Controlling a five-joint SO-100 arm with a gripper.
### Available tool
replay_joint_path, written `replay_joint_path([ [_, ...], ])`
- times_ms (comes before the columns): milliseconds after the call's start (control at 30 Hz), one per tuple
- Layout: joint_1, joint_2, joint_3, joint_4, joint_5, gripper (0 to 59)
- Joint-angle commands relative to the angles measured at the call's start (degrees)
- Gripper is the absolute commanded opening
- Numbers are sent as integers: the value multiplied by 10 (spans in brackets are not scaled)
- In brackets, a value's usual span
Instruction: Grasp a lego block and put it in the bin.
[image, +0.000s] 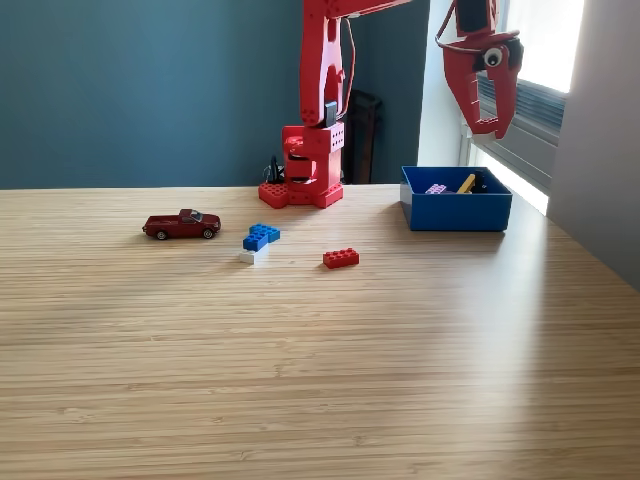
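The open-topped blue bin (456, 212) sits upright, holding a pink and a yellow piece, with a red lego block (341, 258) lying flat well off to its left in the exterior view, blue blocks (261, 237) and a small white one (247, 256) farther left.

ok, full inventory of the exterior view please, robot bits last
table: 1, light wood, fills the foreground
toy car: 1, dark red, exterior view's left
blue lego blocks: small cluster, blue, right of the car
white lego block: 1, white, just in front of the blue ones
red lego block: 1, red, table centre
bin: 1, blue, exterior view's right; pink and yellow pieces visible inside
arm base: 1, red, back centre
tool: 1, red, above the bin, jaws nearly closed, something probably held
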Motion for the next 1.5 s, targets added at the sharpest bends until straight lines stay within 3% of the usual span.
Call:
replay_joint_path([
  [33, -48, 55, 4, 5, 9, 0],
  [800, -120, 54, 120, 4, -23, 3],
  [833, -121, 54, 120, 4, -27, 43],
  [933, -123, 54, 120, 4, -37, 261],
  [1000, -123, 54, 120, 4, -38, 315],
  [1100, -123, 54, 113, 4, -37, 344],
  [1200, -118, 54, 103, 4, -38, 335],
  [1267, -107, 54, 91, 4, -33, 297],
  [1433, -47, 54, 63, 1, -14, 85],
  [1500, -10, 54, 53, -3, -6, 34],
])
